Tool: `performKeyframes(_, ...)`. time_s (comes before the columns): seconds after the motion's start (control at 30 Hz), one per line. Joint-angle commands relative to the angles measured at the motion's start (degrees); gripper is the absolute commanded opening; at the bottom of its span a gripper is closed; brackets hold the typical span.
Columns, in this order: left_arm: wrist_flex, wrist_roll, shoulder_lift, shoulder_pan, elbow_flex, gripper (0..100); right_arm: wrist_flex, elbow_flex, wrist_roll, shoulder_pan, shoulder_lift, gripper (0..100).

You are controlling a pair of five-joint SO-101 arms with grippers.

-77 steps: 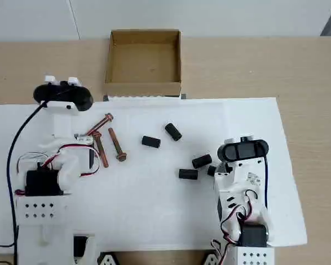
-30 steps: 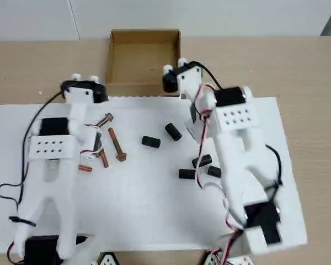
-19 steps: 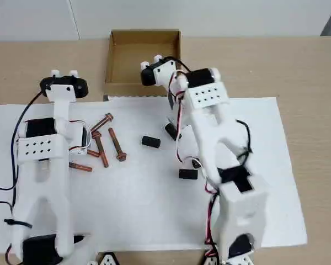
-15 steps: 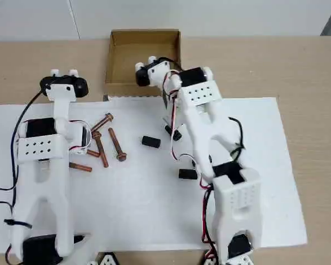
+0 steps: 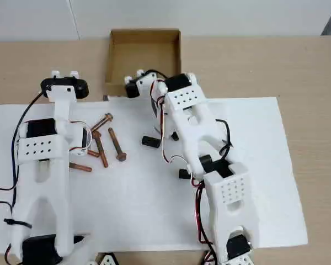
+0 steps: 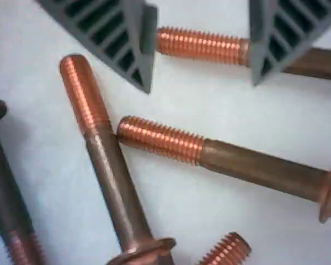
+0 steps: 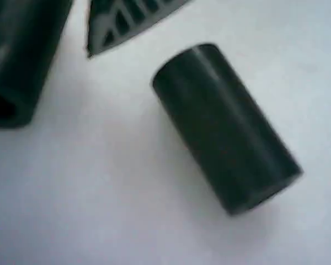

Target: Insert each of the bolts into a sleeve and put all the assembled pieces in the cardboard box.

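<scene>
Several copper bolts (image 5: 116, 144) lie on the white sheet left of centre, and one bolt (image 5: 80, 166) lies apart nearer the front. My left gripper (image 6: 203, 85) hangs open just over them, its two fingers either side of one bolt's threaded end (image 6: 201, 45). Black sleeves (image 5: 150, 141) lie mid-sheet. The right arm (image 5: 182, 105) stretches over them. A black sleeve (image 7: 226, 127) lies on its side close beneath the right gripper, and one finger (image 7: 127, 19) stands beside it without touching; a second sleeve (image 7: 16, 55) lies close by. The cardboard box (image 5: 145, 34) stands behind.
The white sheet (image 5: 127, 210) covers most of the wooden table (image 5: 298, 61). More sleeves (image 5: 183, 174) lie partly under the right arm. The box is open on top with nothing visible inside.
Both arms unfolded from rest and came forward over the sheet. In the last half second the right arm swung left and lower over the sleeves; the left arm kept still.
</scene>
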State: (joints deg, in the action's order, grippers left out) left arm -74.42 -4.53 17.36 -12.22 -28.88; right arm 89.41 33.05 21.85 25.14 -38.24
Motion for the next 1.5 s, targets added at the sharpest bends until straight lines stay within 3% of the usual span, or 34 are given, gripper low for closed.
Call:
performKeyframes(0.0, 1.0, 0.0, 0.3, -0.3, 0.3, 12, -0.1, 2.5, 0.3, -0.6, -0.7, 14.7)
performKeyframes(0.1, 1.0, 0.0, 0.3, -0.3, 0.3, 12, -0.4, 2.5, 0.4, -0.7, -2.5, 12.4)
performKeyframes(0.23, 1.0, 0.0, 0.3, -0.3, 0.3, 12, -1.4, 2.5, 0.2, -0.9, -4.2, 0.4)
performKeyframes(0.43, 0.3, 0.0, 0.6, -0.3, 0.3, 11, 0.1, 2.8, 0.1, -0.9, -1.2, 0.4)
performKeyframes(0.7, -7.6, 0.0, 0.4, -0.2, 7.5, 11, 6.8, 2.9, -3.1, -2.1, 11.7, 0.4)
performKeyframes(1.03, -11.1, 0.0, -0.9, 6.4, 15.9, 11, 8.7, 2.5, -3.2, -13.4, 20.8, 0.2)
performKeyframes(1.2, -11.8, -5.9, -12.8, 6.2, 24.0, 11, 9.0, 2.4, -3.2, -19.2, 22.6, 0.2)
performKeyframes(1.47, -20.8, -17.8, -32.4, 5.0, 47.3, 11, 9.0, 2.4, -3.1, -25.1, 22.8, 0.2)
